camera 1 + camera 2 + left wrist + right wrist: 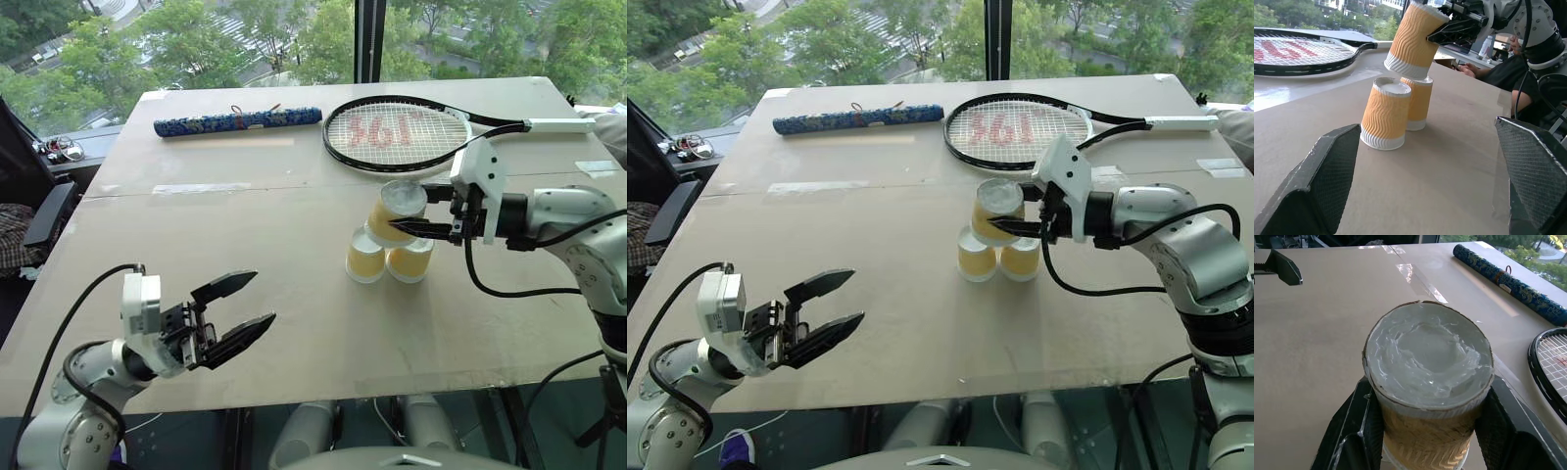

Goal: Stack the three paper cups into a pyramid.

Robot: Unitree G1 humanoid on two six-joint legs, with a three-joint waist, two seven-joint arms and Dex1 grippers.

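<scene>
Ribbed paper cups (1387, 115) stand on a smooth, matt wood-look table (196, 245).

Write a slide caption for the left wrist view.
Right tool holds third cup tilted over two upturned cups.

Head views overlook table (245, 245); wrist views close on cups (1386, 115).

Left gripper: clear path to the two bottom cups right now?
Probably yes. The left gripper is open with bare table between it and the two bottom cups, though the right gripper holds the third cup just above them.
</scene>
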